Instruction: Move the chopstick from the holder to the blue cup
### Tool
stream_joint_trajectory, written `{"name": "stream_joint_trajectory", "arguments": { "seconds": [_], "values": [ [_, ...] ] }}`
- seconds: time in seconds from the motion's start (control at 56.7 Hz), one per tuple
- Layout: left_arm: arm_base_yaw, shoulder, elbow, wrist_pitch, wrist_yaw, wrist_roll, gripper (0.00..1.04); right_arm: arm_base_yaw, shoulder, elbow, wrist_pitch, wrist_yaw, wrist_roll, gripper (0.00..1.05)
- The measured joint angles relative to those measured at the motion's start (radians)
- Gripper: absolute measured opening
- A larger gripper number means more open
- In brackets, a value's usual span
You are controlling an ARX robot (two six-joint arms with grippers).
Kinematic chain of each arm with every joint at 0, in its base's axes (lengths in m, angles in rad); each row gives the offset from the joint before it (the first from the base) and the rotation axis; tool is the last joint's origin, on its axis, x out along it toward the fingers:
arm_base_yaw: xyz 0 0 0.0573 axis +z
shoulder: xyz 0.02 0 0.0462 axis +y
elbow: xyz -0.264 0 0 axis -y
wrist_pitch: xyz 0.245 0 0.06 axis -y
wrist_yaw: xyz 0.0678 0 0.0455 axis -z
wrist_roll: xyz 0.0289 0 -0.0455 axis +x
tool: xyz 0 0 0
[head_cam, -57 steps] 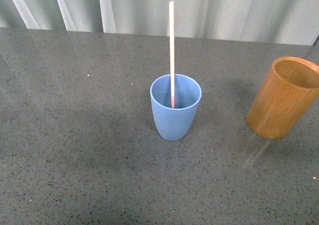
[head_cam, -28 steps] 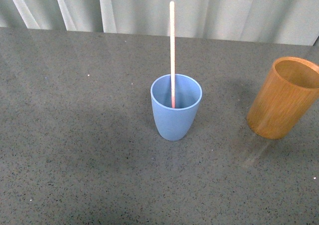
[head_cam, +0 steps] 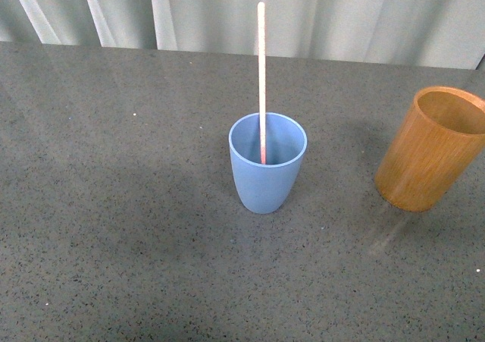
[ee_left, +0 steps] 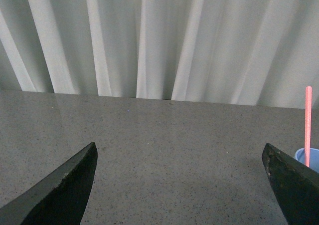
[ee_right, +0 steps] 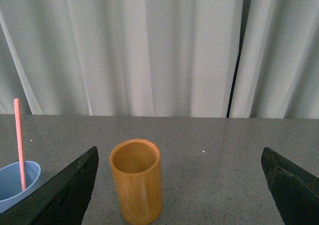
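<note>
The blue cup [head_cam: 268, 162] stands mid-table with one chopstick [head_cam: 261, 76] upright inside it, leaning on the far wall. The orange-brown holder [head_cam: 428, 149] stands to its right, and nothing shows above its rim. Neither arm shows in the front view. My left gripper [ee_left: 179, 157] is open over bare table, with the blue cup [ee_left: 310, 158] and chopstick [ee_left: 308, 122] at the frame's edge. My right gripper [ee_right: 179, 157] is open with nothing between its jaws. The holder [ee_right: 136, 179] stands ahead of it between the jaw tips, nearer one jaw. The blue cup [ee_right: 17, 183] and chopstick [ee_right: 20, 142] lie beyond that jaw.
A dark grey speckled table [head_cam: 114, 205] carries both cups. A pale pleated curtain [head_cam: 341, 16] hangs along the table's far edge.
</note>
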Motion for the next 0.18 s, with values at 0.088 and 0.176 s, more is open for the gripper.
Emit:
{"name": "stream_joint_trajectory", "arguments": {
  "seconds": [0.088,0.176],
  "values": [
    [0.0,0.0,0.0,0.0,0.0,0.0,0.98,0.0,0.0,0.0,0.0,0.0,0.0,0.95],
    [0.0,0.0,0.0,0.0,0.0,0.0,0.98,0.0,0.0,0.0,0.0,0.0,0.0,0.95]
  ]
}}
